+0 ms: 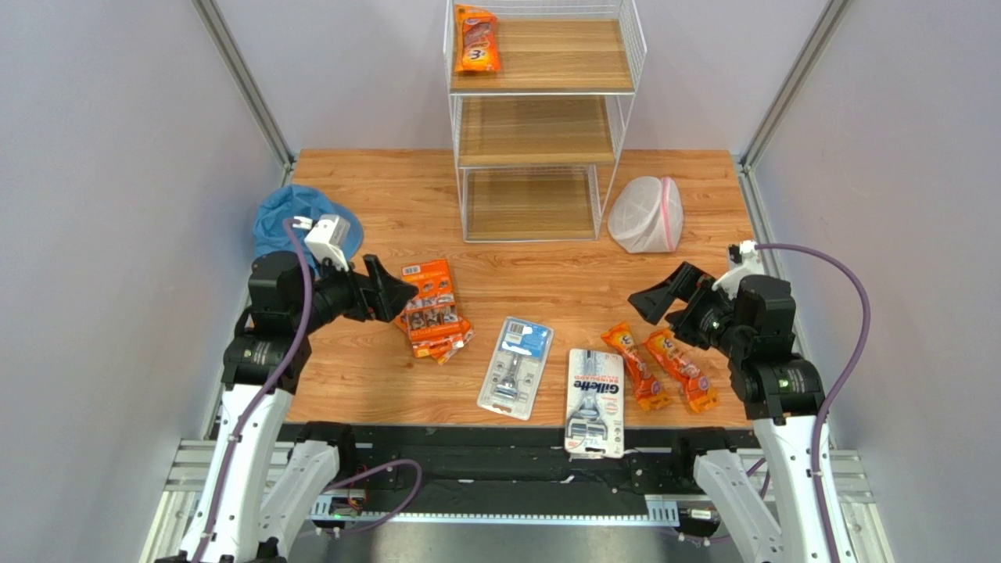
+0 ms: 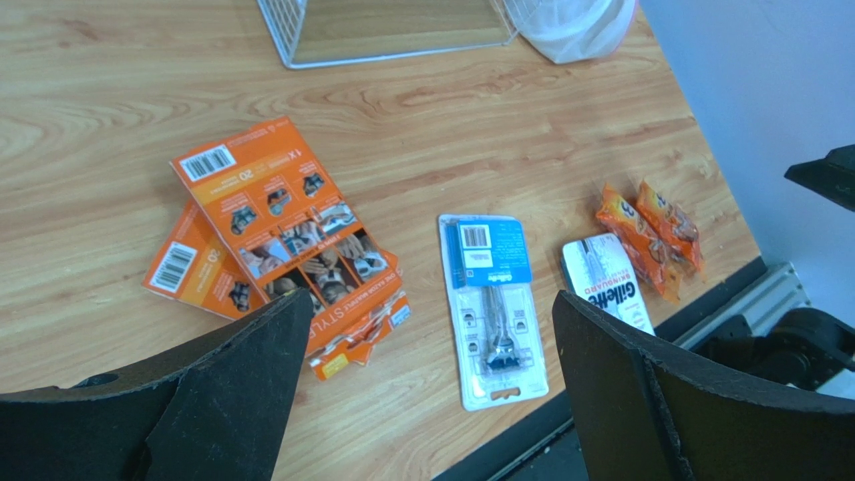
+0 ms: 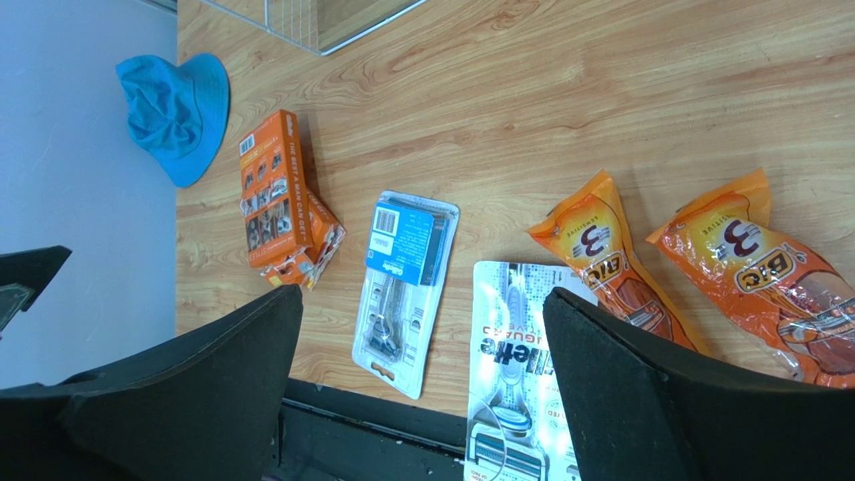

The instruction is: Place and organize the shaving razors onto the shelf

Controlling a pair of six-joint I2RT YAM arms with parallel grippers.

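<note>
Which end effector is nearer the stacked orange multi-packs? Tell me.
Left. The left end effector sits just left of the orange multi-packs; the right end effector is far to their right, beside the orange bags.

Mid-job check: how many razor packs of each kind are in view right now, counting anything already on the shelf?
Long orange bags: 3, one on the shelf, two on the table
Flat orange multi-packs: 2, stacked
Blister cards: 2
Total: 7

Wooden table (image 1: 552, 282), shelf (image 1: 535, 131), hat (image 1: 280, 218), mesh bag (image 1: 645, 216), orange multi-packs (image 1: 431, 311), blister cards (image 1: 516, 367), orange bags (image 1: 640, 366)
</note>
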